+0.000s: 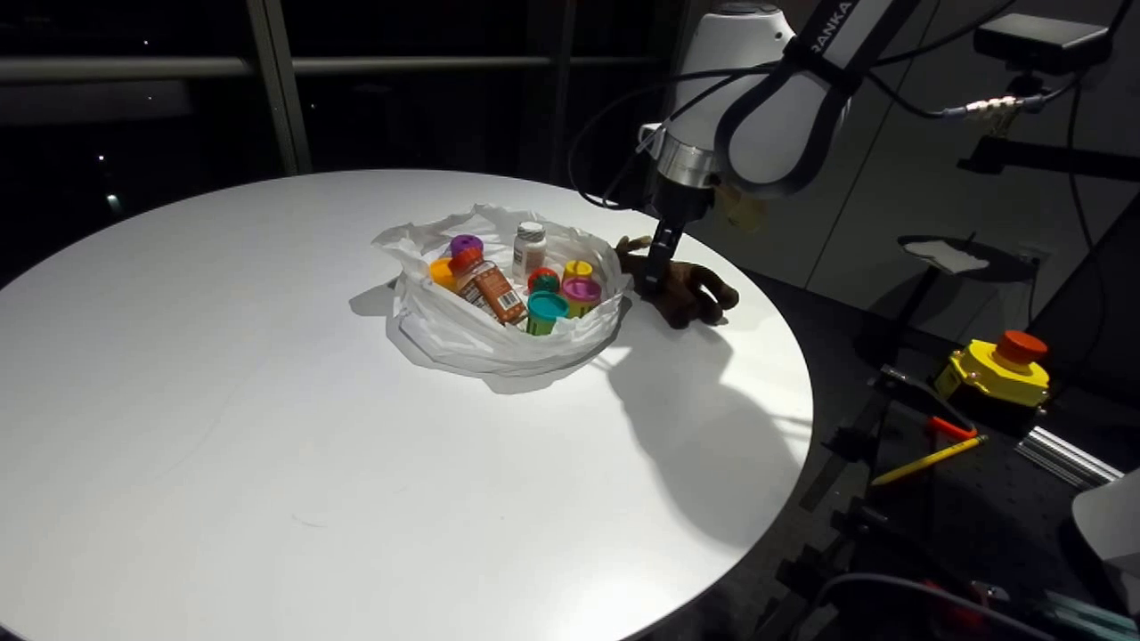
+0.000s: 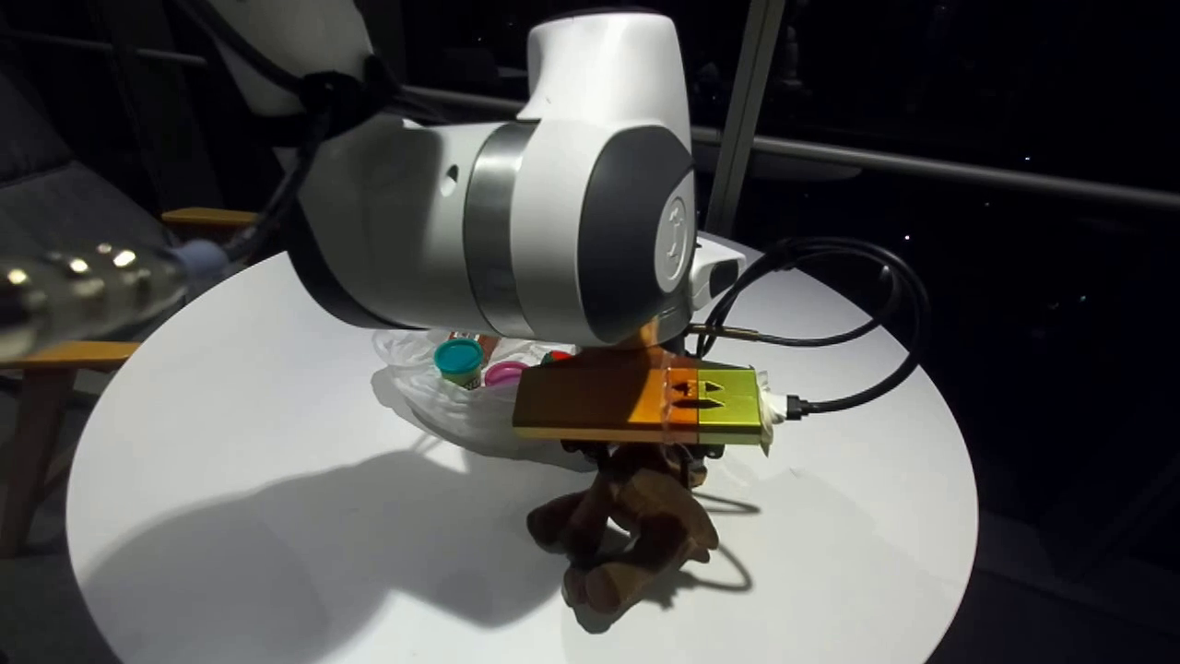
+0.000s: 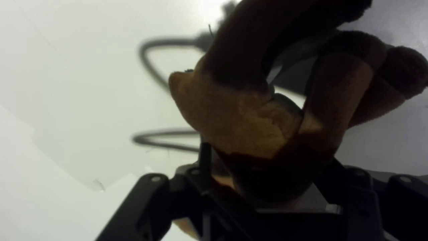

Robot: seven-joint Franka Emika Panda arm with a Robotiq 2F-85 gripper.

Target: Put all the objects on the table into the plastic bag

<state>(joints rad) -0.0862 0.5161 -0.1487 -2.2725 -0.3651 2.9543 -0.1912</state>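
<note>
Brown plush toy: lay right of centre in an exterior view, on the round white counter, just beside the crinkled white plastic bag
Jaws: straddled it, couldn't tell if clamped
Plush feel: looked light, squishy, non-slip; chunky body seemed the best grab

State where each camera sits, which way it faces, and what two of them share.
An exterior view: above the round white table, angled down across it at the plastic bag; the arm and pincer reach in from upper right.
An exterior view: raised nearest the brown plush toy, facing down past it toward the bag; the arm looms large, the pincer mostly hidden.
Wrist view: on the wrist, facing the toy and table; dark pincer fingers reach up from the bottom.
Both exterior views share table, bag, toy and arm.
</note>
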